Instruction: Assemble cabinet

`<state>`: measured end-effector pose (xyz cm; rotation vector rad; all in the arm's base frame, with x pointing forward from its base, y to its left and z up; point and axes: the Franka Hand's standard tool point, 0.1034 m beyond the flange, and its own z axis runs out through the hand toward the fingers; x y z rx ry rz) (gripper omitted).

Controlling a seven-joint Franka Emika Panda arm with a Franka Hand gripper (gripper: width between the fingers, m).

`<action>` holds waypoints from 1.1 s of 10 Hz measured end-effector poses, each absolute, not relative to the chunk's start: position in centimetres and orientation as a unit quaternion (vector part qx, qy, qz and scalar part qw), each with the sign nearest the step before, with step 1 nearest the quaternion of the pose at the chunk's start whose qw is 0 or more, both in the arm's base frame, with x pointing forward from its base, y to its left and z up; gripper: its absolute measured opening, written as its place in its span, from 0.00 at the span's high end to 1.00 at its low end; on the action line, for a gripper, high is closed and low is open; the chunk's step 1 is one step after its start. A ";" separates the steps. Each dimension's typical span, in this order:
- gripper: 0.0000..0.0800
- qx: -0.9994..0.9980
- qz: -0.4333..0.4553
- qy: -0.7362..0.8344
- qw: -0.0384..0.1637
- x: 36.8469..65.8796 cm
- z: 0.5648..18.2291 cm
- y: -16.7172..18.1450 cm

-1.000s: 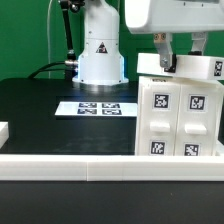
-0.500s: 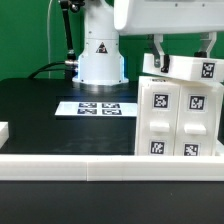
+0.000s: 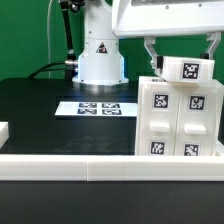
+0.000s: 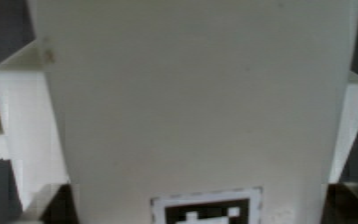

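Note:
The cabinet (image 3: 178, 125), a big white box with two tagged front panels, stands on the black table at the exterior view's right. My gripper (image 3: 183, 55) is just above its top, shut on a smaller white tagged block (image 3: 188, 70) that hangs slightly tilted over the cabinet's top edge. In the wrist view this white block (image 4: 194, 110) fills most of the picture, with its tag (image 4: 206, 210) at the edge between my jaws. The fingertips show on either side of the block.
The marker board (image 3: 98, 108) lies flat mid-table. The arm's white base (image 3: 100, 55) stands behind it. A long white rail (image 3: 90, 168) edges the table's front. A small white piece (image 3: 3, 130) shows at the exterior view's left edge.
My gripper has turned in place. The white tagged block has turned with it.

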<state>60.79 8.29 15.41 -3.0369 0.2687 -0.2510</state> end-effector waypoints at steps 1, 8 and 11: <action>0.30 -0.989 -0.081 0.117 0.044 60.8 15.4 8.3; 0.30 -0.892 -0.102 0.429 0.099 60.9 15.4 8.3; 0.30 -0.807 -0.116 0.562 0.137 61.1 15.5 8.4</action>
